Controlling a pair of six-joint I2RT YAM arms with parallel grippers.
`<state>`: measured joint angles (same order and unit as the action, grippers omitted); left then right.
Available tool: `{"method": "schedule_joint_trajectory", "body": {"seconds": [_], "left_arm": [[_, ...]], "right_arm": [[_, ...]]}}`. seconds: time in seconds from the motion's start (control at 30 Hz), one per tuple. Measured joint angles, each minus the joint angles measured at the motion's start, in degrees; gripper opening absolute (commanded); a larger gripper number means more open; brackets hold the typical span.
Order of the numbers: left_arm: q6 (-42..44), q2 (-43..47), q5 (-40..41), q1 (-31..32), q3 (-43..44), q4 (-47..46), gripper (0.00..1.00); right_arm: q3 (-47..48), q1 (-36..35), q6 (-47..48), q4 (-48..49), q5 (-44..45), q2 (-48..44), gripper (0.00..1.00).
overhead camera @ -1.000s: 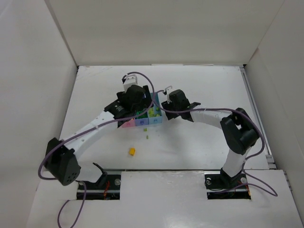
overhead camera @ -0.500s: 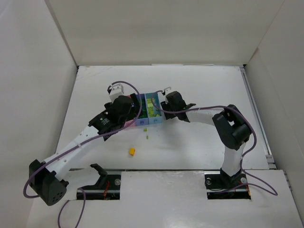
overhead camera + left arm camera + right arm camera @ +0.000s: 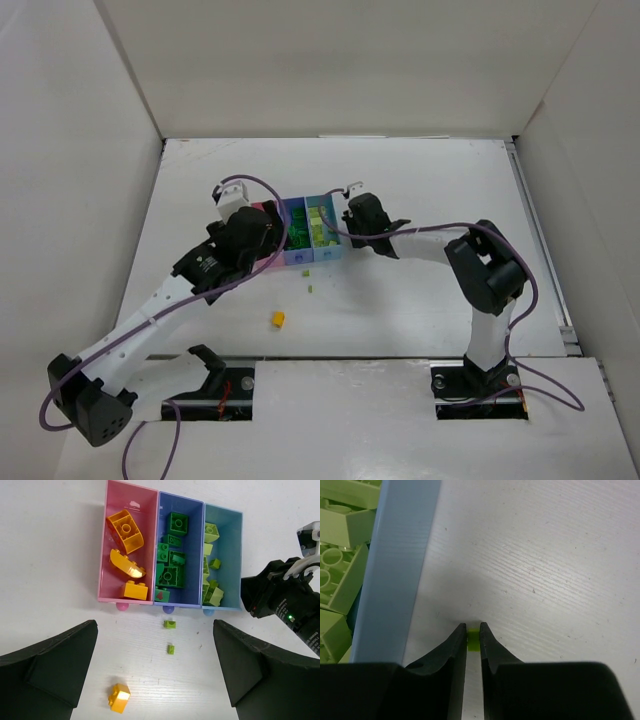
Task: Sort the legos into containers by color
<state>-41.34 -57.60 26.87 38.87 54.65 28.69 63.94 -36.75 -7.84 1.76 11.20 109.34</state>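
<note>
As it pinches lime lego (image 3: 473, 642), right end effector (image 3: 473, 627) flanks bin (image 3: 402, 555).

Legos (image 3: 170, 572) in pink, periwinkle, blue containers (image 3: 112, 600); others loose

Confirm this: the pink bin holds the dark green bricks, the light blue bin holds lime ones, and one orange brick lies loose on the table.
No: the pink bin holds orange-yellow bricks, as the left wrist view shows. The light blue bin does hold lime bricks, and one orange brick lies loose on the table.
</note>
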Motion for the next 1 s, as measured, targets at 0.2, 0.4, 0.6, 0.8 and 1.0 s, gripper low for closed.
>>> {"method": "schedule_joint_trajectory", "body": {"seconds": [0.2,0.4,0.6,0.8,1.0], "left_arm": [[-0.09,1.7,-0.13,0.0,-0.39,0.37,1.0],[0.17,1.95,-3.85,0.0,-3.61,-0.63,1.0],[0.48,0.68,-8.35,0.0,-6.95,-3.39,1.0],[0.57,-2.93,-10.75,0.0,-8.2,-5.14,1.0],[0.57,-4.46,-11.58,0.0,-8.2,-6.49,1.0]], "right_arm": [[-1.9,-0.9,-1.01,0.15,1.11,-2.1,0.15],[-3.04,-1.18,-0.61,-1.51,1.73,-11.1,0.15],[-1.84,-1.77,1.66,-0.98,0.15,-19.63,0.15],[2.32,-4.96,4.22,-0.85,-3.87,-15.63,0.16],[4.09,-6.49,5.64,-1.44,-7.5,-9.44,0.48]]}}
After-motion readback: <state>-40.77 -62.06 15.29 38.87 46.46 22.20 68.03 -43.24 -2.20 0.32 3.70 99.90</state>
